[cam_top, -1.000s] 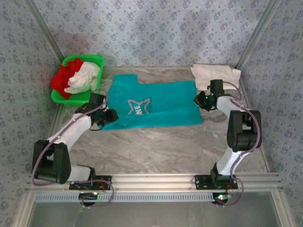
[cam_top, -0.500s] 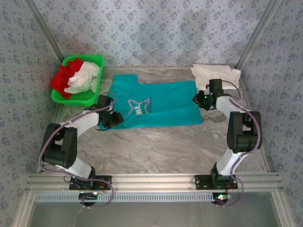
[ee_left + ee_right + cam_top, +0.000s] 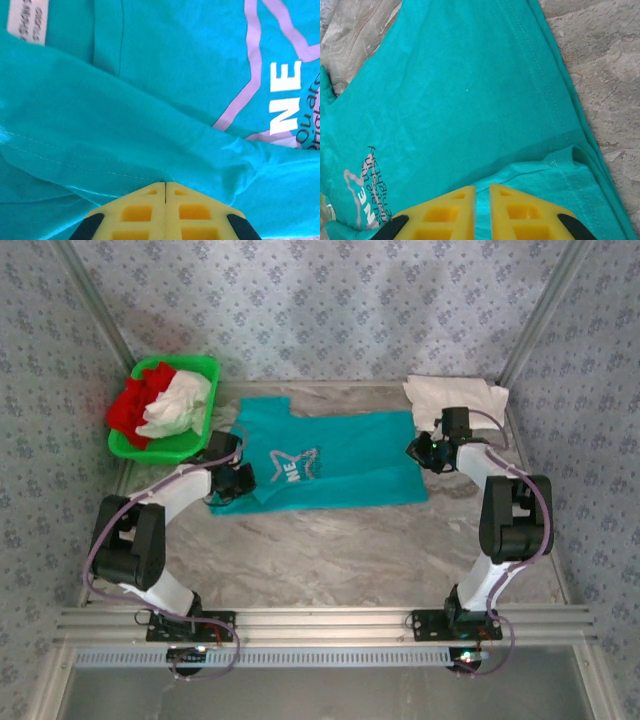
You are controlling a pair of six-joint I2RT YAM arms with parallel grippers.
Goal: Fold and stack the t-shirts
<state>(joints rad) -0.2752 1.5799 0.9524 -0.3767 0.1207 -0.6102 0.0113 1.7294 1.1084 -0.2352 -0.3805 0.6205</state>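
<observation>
Teal short-sleeved cloth t-shirt with silver-white star print (image 3: 340, 455) lies spread on grey marble-pattern table (image 3: 350, 540), mid-far. Left gripper (image 3: 165, 186) clenched, yellow pads pinching raised fold at shirt's left side. Right gripper (image 3: 482, 189) hovering at shirt's right edge, pads part open. Crumpled red t-shirt (image 3: 135, 400) and crumpled white t-shirt (image 3: 180, 405) in green plastic basket (image 3: 165, 448), far left. Folded white t-shirt (image 3: 455, 395) in far right corner

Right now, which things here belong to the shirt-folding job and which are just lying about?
Job: teal star-print cloth t-shirt; crumpled white shirt; crumpled red shirt; folded white cloth, probably a shirt.
Lying about: green plastic basket.
</observation>
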